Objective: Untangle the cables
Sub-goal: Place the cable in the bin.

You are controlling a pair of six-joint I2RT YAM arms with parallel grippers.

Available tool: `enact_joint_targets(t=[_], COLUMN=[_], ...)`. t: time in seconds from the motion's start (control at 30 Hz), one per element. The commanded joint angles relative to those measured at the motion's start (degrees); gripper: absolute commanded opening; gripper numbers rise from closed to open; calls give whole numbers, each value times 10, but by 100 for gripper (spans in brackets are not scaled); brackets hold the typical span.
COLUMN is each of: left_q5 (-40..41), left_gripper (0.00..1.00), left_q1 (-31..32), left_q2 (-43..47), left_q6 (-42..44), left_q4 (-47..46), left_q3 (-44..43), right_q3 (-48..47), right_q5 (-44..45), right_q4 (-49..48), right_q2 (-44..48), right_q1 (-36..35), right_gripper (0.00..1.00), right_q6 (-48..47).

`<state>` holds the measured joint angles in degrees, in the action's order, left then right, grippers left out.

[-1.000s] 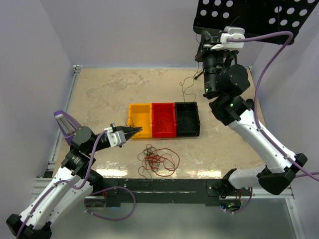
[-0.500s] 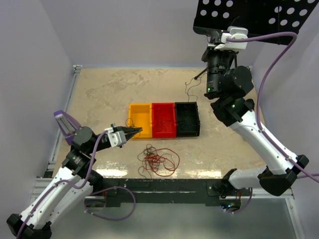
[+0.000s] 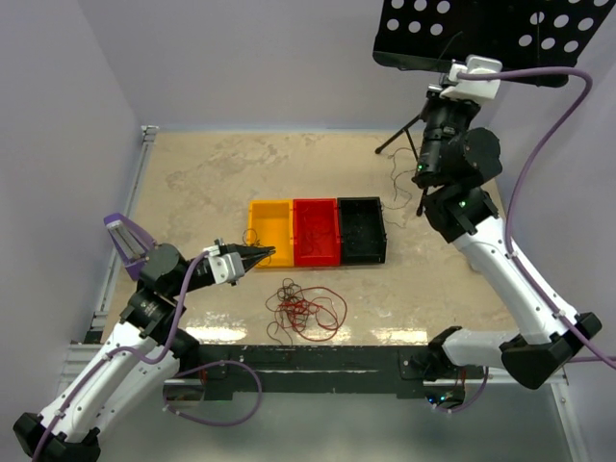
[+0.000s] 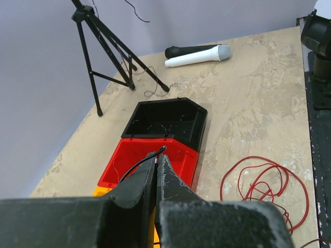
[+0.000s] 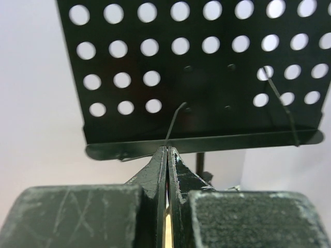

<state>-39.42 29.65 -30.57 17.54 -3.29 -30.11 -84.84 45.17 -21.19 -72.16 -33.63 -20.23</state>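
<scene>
The right gripper (image 5: 167,150) is shut tight on a dark strand (image 5: 173,123) and held high before the music stand (image 5: 196,77), probably so that the strand is drawn free. A black strand (image 4: 135,166) is pinched in the closed left gripper (image 4: 158,156) near the red tray (image 4: 181,155). The snarl of cables (image 3: 303,310) is found on the table (image 3: 192,183).

the black perforated music-stand desk (image 3: 481,34) is cut off by the overhead view's top edge. in the left wrist view the yellow plastic bin (image 4: 101,192) is mostly hidden behind the left gripper (image 4: 161,155), and the red wire tangle (image 4: 264,181) is cropped at that view's bottom edge. the hair-thin dark strand (image 5: 170,132) pinched by the right gripper (image 5: 167,150) is too fine to be traced.
</scene>
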Motion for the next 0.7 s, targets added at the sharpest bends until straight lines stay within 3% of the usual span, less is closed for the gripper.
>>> enact_joint_targets(t=[0.0,0.67], left_q5=[-14,-19], left_gripper=[0,0], left_q1=[-4,-6], left_q2=[-4,-7], left_q6=[3,0], left_q4=[-8,-19], left_q3=[-13,-9], right_q3=[-16,-82], right_q5=[4,-118], right_q4=[-8,64], right_q2=[21,26], right_q1=[29,36], right_gripper=[0,0], right_q6=[-13,112])
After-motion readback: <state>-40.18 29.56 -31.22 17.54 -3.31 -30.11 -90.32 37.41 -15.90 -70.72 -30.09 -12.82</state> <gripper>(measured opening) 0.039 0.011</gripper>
